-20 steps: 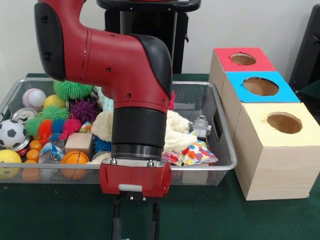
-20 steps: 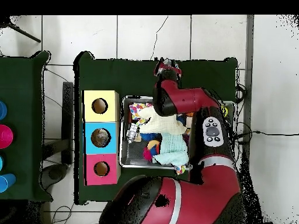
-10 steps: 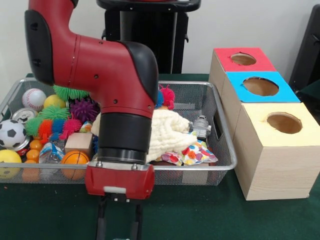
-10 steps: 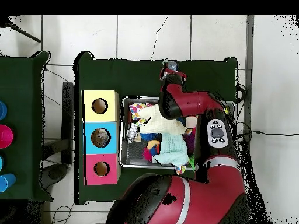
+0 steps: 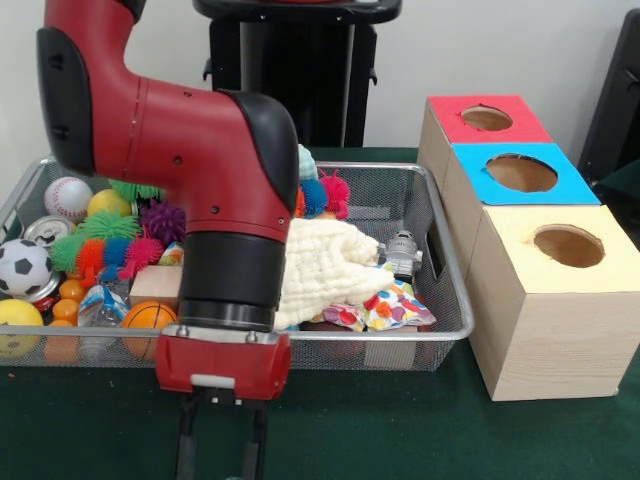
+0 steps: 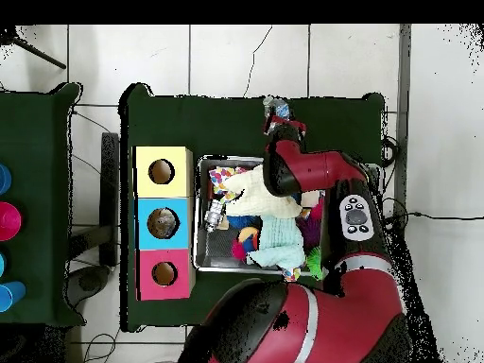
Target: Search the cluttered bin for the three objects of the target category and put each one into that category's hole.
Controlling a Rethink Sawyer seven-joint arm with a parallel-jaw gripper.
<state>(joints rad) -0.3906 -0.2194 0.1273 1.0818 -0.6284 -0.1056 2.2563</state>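
The wire mesh bin (image 5: 400, 190) sits on the green table, full of clutter. One small silver toy (image 5: 402, 250) lies near its right end, beside a cream cloth; it also shows in the overhead view (image 6: 215, 216). A see-through item with blue marks (image 5: 100, 305) lies at the front left. The blue-faced box (image 5: 560, 185) with its round hole (image 5: 521, 173) stands right of the bin, between the red and yellow boxes. My gripper (image 5: 220, 450) hangs in front of the bin's near side over the table, fingers apart and empty. In the overhead view the gripper (image 6: 277, 107) is outside the bin.
The red-faced box (image 5: 455, 125) and yellow-faced box (image 5: 520, 245) flank the blue one. A cream cloth (image 5: 325, 265) and a patterned cloth (image 5: 385, 305) cover the bin's middle. Spiky balls (image 5: 165, 220), sports balls (image 5: 22, 268), a can (image 5: 45, 232) and a wooden block (image 5: 157, 285) fill the left.
In the front view the arm and gripper have swung leftward along the bin's near side. More of the cream cloth and the spiky balls behind it now shows.
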